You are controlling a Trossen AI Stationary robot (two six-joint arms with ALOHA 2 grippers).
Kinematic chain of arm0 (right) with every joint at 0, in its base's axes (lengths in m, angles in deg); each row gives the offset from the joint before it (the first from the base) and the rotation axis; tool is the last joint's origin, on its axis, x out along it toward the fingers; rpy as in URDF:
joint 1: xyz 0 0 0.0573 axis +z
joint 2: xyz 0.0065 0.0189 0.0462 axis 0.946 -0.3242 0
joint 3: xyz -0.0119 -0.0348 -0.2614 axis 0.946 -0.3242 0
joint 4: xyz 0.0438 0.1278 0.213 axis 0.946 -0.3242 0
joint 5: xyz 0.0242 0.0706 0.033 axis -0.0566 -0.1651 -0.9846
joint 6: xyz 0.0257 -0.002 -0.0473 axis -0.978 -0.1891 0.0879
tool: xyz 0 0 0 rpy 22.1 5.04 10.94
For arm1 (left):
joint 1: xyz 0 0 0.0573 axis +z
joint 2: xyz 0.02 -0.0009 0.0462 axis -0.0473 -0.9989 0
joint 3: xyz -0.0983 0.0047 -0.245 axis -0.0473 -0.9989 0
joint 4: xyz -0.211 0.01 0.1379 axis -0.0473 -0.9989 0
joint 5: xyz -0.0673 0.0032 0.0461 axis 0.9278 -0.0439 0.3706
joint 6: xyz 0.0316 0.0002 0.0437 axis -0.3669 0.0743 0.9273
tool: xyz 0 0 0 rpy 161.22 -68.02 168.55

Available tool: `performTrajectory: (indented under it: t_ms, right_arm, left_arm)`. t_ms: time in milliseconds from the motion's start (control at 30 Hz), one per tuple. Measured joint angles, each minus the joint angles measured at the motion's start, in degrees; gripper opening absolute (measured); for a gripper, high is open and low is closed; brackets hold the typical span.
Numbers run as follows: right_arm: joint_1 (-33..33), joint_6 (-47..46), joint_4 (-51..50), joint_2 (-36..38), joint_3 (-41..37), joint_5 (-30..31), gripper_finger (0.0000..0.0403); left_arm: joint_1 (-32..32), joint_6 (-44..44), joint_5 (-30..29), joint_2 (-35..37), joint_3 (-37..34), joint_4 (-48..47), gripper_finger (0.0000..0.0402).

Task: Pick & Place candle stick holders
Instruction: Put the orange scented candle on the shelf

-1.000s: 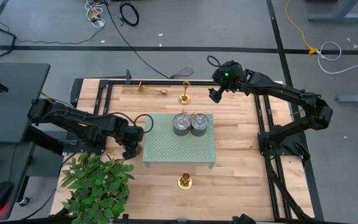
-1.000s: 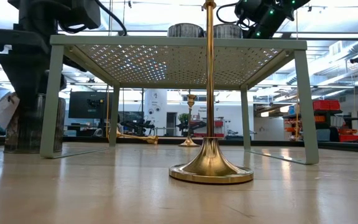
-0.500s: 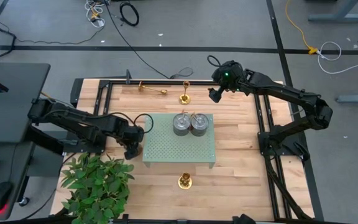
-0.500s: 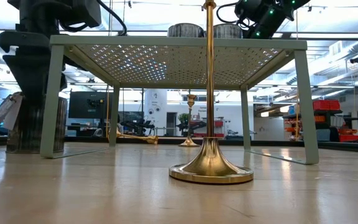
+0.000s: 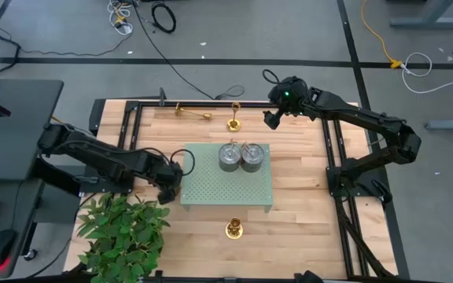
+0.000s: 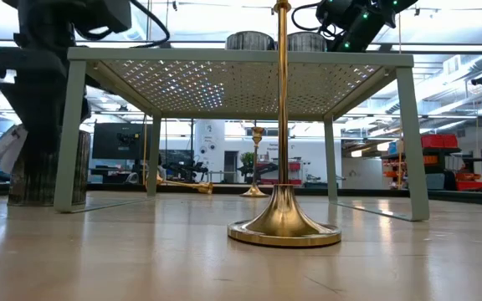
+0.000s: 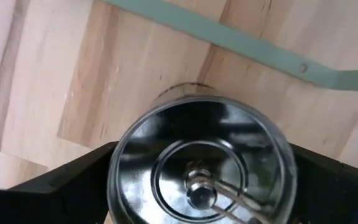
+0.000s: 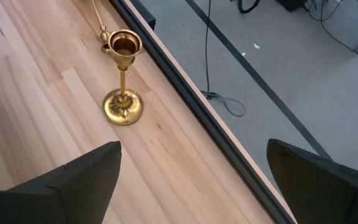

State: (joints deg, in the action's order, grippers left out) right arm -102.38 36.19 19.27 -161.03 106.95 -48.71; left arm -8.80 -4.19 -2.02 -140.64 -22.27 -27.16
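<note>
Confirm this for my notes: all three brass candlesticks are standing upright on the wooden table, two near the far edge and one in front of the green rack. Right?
Not quite. Only two stand upright: one candlestick near the far edge and one in front of the green rack. The third candlestick lies on its side near the far edge, as the high view shows.

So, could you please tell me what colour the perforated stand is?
Pale green stand, clearest in the high view.

Three gold candle stick holders on the table: one upright (image 5: 234, 229) at six o'clock, another upright (image 5: 233, 124) at twelve, a third toppled (image 5: 193, 112) beside it at eleven.
</note>
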Motion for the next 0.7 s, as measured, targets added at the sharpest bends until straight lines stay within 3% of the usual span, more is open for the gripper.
performTrajectory:
  t_ms: [367, 700]
  right_arm:
    - [0.01, -0.23, -0.02, 0.02, 0.00, -0.04, 0.0400]
    - [-0.02, -0.36, 0.18, 0.02, 0.00, -0.03, 0.0400]
  left_arm:
    - [0.02, 0.73, 1.18, -9.61, 0.00, 0.55, 0.0399]
    - [0.04, 2.70, 0.56, -11.86, 0.02, 2.80, 0.0399]
